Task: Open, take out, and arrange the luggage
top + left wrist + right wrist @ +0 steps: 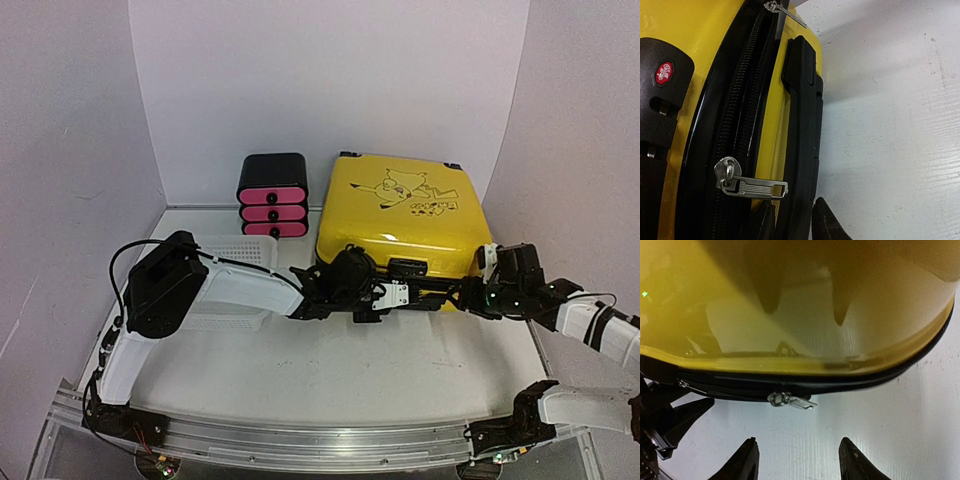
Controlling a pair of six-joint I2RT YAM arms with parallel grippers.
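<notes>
The luggage (400, 215), a yellow hard-shell suitcase with a black drawing on its lid, lies flat and closed at the back right. My left gripper (398, 296) is at its front edge. In the left wrist view its fingers (827, 222) stand part open on both sides of the black carry handle (802, 115). A silver zipper pull (757, 188) lies just above them, and a second pull (782, 11) sits further along the zipper band. My right gripper (799, 455) stands open a short way in front of a silver zipper pull (792, 401), not touching it.
A black drawer box with pink fronts (272, 195) stands left of the suitcase. A white mesh basket (235, 260) lies partly under my left arm. White walls enclose the table on three sides.
</notes>
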